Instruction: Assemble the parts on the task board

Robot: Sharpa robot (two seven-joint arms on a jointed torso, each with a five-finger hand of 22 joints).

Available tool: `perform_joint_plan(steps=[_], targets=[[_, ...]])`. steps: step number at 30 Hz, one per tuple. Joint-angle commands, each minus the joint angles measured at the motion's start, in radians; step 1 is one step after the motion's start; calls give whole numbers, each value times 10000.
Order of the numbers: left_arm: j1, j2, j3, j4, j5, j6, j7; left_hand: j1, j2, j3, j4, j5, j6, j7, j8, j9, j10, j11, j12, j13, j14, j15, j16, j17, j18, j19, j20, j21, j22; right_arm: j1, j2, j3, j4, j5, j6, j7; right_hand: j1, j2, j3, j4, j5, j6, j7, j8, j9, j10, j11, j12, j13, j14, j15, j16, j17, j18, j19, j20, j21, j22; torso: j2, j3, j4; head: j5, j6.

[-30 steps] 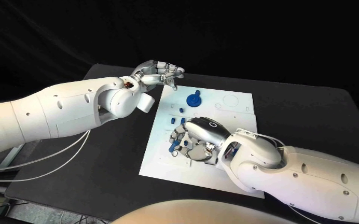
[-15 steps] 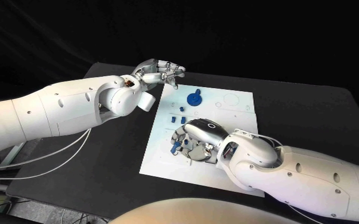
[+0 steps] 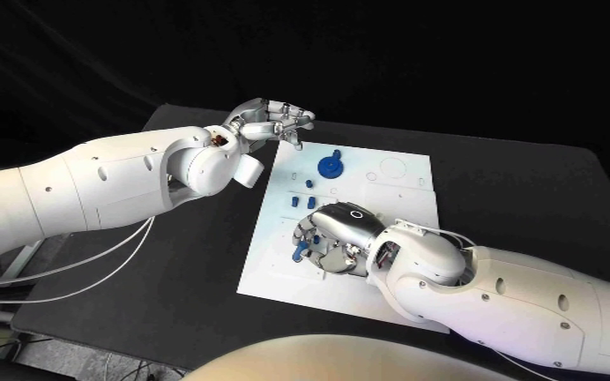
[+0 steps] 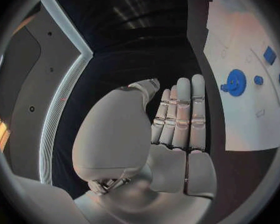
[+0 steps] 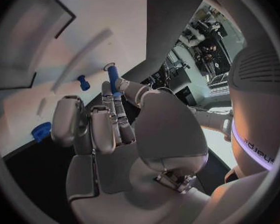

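Observation:
The white task board (image 3: 397,200) lies mid-table. A blue gear (image 3: 331,167) stands near its far edge, with small blue pegs (image 3: 302,199) just nearer. My right hand (image 3: 336,238) is low over the board's near-left part. In the right wrist view its thumb and a fingertip pinch a blue peg (image 5: 113,78) just over the board (image 5: 84,30). A small blue peg (image 5: 84,82) and another blue piece (image 5: 42,131) lie close by. My left hand (image 3: 271,123) hovers off the board's far-left corner, fingers straight and empty (image 4: 180,119), and the gear (image 4: 234,81) lies to their right.
The board (image 4: 239,40) carries empty outlines and recesses toward its far-right side (image 3: 391,169). A rectangular recess (image 5: 28,59) sits near the right hand. Black tabletop (image 3: 190,257) surrounds the board on all sides.
My right hand has shifted a little leftward over the board's near-left part. The left hand has barely moved.

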Motion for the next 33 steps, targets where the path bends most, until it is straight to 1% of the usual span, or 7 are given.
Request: perform_joint_plan(steps=[1, 5, 15, 20, 26, 30, 33], targets=[[4, 4, 6, 30, 37, 162, 71, 35, 95, 0, -72, -52, -68, 29, -35, 3, -75, 9, 30, 16, -51, -9, -45, -7, 131, 14, 28, -63, -16, -25, 34, -3, -20, -444, 292, -303, -10, -13, 50, -12, 45, 71, -18, 283, 405, -3, 8, -33, 10, 340, -10, 49, -9, -51, 2, 14, -63, 879, -8, 0, 1, 6, -8], [4, -5, 6, 36, 37, 168, 63, 20, 98, -5, -70, -54, -73, 30, -33, 5, -86, 11, 39, 21, -53, -6, -46, -6, 130, 19, 30, -71, -20, -51, 71, -6, -41, -550, 420, -372, -14, -14, 52, -13, 44, 71, -19, 288, 410, 2, 8, -34, 10, 338, -9, 43, -20, -50, 1, 16, -65, 879, -5, 7, 5, 14, -13], [5, -25, 6, 43, 37, 164, 57, 20, 98, -5, -70, -54, -73, 30, -33, 5, -86, 11, 39, 21, -53, -6, -46, -6, 130, 19, 30, -71, -20, -72, 111, -10, -28, -666, 633, -483, -47, -43, 42, -17, 29, 48, -10, 292, 421, -2, 15, -45, 10, 333, -4, 34, -36, -38, -24, 21, -120, 858, -5, 1, -11, 20, -34], [5, -26, 6, 42, 37, 163, 52, 20, 98, -5, -70, -54, -73, 30, -33, 5, -86, 11, 39, 21, -53, -6, -46, -6, 130, 19, 30, -71, -20, -89, 176, -20, -13, -691, 600, -435, -129, -161, 26, -44, 20, -106, 31, 232, 414, -52, 47, -93, 3, 317, 21, 5, -84, -25, -61, 42, -190, 840, -4, 5, -4, 10, -30], [5, -21, 6, 39, 37, 167, 49, 20, 98, -5, -70, -54, -73, 30, -33, 5, -86, 11, 39, 21, -53, -6, -46, -6, 130, 19, 30, -71, -20, -115, 249, -35, -1, -604, 521, -388, -472, -607, -159, 15, 257, -685, 161, -147, 261, -268, 165, -217, -16, 296, 123, -11, -114, -10, -118, 127, -301, 819, -8, 5, 4, -10, -21], [5, -19, 6, 38, 37, 189, 38, 9, 105, -6, -68, -54, -75, 31, -31, 8, -93, 12, 48, 26, -54, -5, -46, -5, 130, 22, 31, -79, -24, -132, 253, -44, -30, -522, 423, -458, -579, -804, -301, 66, 330, -1305, 77, -519, 119, -417, 110, -233, -1, 289, 90, -4, -105, 10, -141, 129, -366, 811, -12, 0, 1, -19, -20], [5, -23, 6, 39, 37, 198, 28, 9, 105, -6, -68, -54, -75, 31, -31, 8, -93, 12, 48, 26, -54, -5, -46, -5, 130, 22, 31, -79, -24, -136, 230, -47, -34, -498, 285, -494, -578, -837, -328, 67, 330, -1420, 73, -582, 97, -443, 102, -221, 8, 285, 84, -10, -115, 13, -147, 122, -385, 808, -12, -5, -4, -13, -22]])
